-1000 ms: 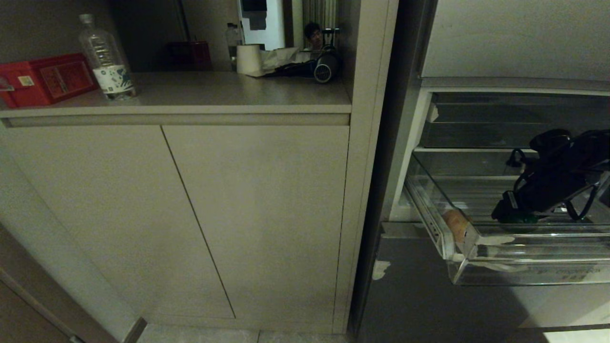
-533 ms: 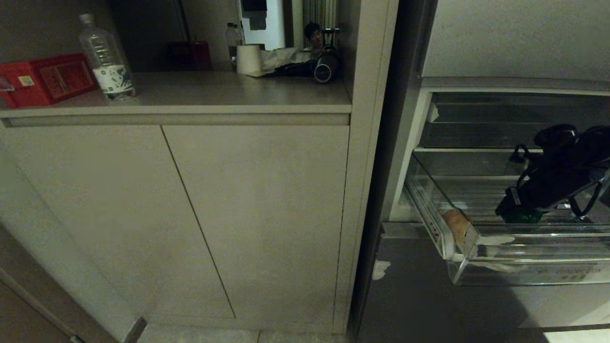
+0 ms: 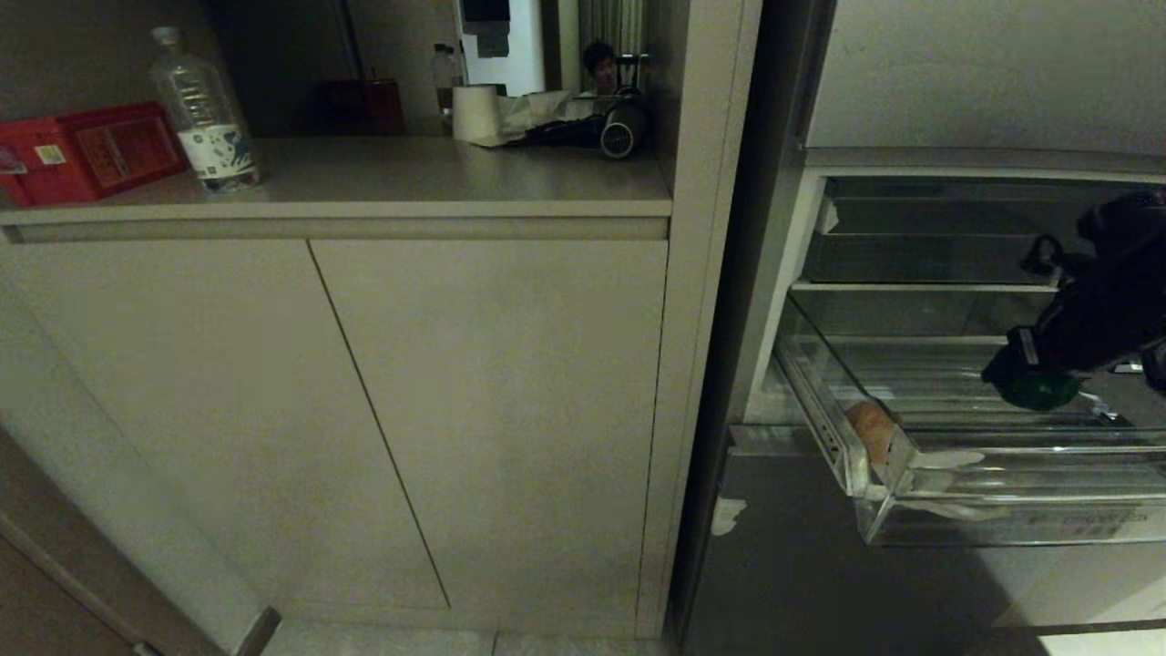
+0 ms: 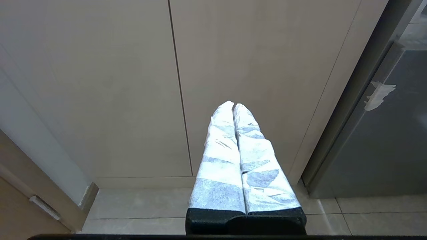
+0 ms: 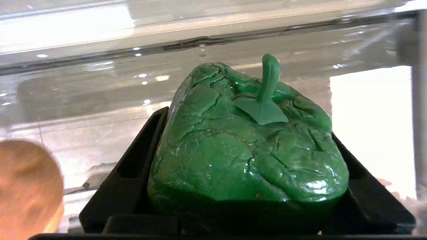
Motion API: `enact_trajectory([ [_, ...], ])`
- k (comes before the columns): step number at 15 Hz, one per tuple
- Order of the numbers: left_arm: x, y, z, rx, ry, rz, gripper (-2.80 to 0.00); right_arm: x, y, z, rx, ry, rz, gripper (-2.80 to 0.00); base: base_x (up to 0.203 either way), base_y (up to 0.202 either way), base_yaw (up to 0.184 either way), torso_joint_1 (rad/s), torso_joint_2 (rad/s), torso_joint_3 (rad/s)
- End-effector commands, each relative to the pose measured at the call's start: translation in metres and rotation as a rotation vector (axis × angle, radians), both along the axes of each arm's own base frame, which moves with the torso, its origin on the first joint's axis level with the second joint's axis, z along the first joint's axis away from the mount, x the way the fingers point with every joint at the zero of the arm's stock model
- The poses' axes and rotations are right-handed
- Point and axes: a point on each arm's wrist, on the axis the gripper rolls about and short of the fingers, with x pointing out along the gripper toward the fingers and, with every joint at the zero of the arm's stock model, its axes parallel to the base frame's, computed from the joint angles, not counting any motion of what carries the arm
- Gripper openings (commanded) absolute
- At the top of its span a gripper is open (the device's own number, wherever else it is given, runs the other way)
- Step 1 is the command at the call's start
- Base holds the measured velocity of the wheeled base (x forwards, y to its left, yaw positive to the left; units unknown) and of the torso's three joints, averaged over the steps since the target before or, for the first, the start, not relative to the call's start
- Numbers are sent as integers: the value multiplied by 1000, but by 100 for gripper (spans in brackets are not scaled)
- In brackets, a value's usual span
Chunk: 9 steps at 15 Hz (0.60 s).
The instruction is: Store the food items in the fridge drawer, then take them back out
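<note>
The right claw (image 3: pixel 1025 387) reaches in from the right, seemingly clamped; the left claw (image 4: pixel 233 106) hangs closed.

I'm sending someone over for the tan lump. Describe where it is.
Find the open fridge right of the beige cabinet; its clear drawer is pulled out. The tan-orange lump lies in its front left corner, unlike the green pepper in the right gripper.

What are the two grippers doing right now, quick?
Left gripper: shut, holding nothing, parked facing the cabinet door.
Right gripper: shut on the green pepper, above the fridge drawer.
</note>
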Motion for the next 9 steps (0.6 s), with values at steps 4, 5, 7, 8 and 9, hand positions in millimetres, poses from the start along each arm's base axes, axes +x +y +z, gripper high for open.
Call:
enact_trajectory([
  [4, 0, 0, 0, 0, 1, -1, -280, -55, 9, 46, -27, -92, -18, -280, 0, 0, 0, 0, 0, 0],
  [5, 0, 0, 0, 0, 1, 0, -280, -66, 10, 52, -31, -105, -23, -280, 0, 0, 0, 0, 0, 0],
  [7, 0, 0, 0, 0, 1, 0, -280, -88, 13, 61, -37, -127, -37, -280, 0, 0, 0, 0, 0, 0],
  [8, 0, 0, 0, 0, 1, -1, -280, -102, 16, 65, -39, -137, -41, -280, 0, 0, 0, 0, 0, 0],
  [9, 0, 0, 0, 0, 1, 0, -280, -114, 18, 67, -41, -150, -46, -280, 0, 0, 0, 0, 0, 0],
])
